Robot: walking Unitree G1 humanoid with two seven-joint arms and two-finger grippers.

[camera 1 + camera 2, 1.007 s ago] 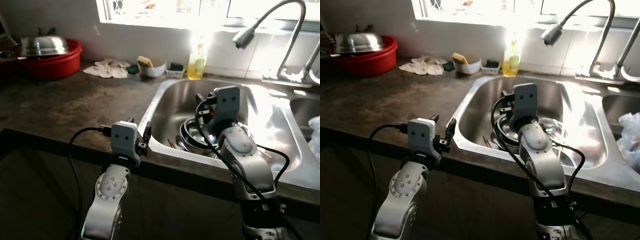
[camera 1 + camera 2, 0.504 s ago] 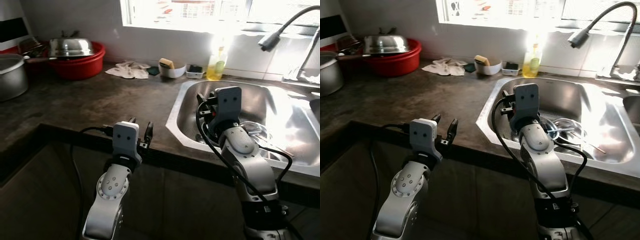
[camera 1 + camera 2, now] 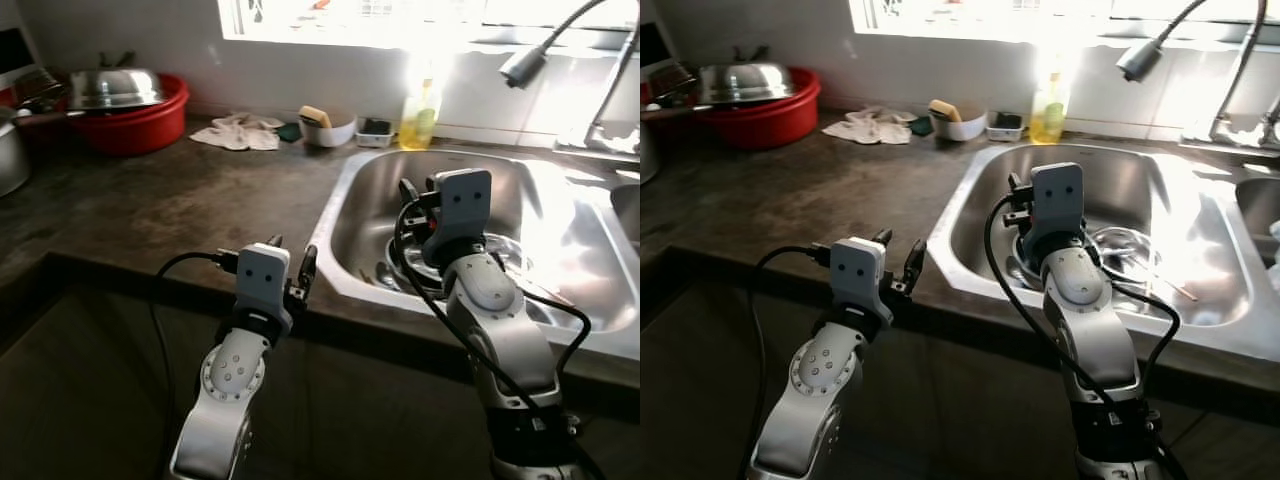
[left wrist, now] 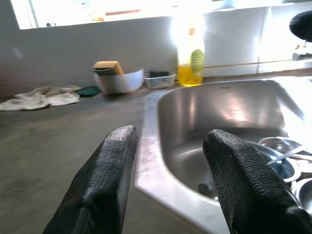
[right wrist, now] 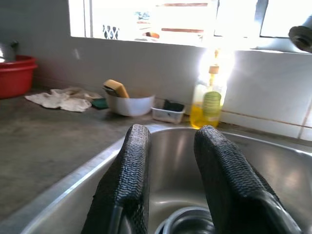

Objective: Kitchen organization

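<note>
The left gripper (image 3: 290, 268) is hovering open at the counter's (image 3: 150, 210) front edge; the right gripper (image 5: 168, 146) is hanging open over the sink (image 3: 370, 190).

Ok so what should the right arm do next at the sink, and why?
Probably lower the right gripper toward the steel bowls in the sink. It hangs open and empty above them, while the left gripper hangs short of the counter edge.

Blown-out window (image 3: 400, 15) backlight, glare across the sink (image 3: 520, 200), dim shadowed foreground.
</note>
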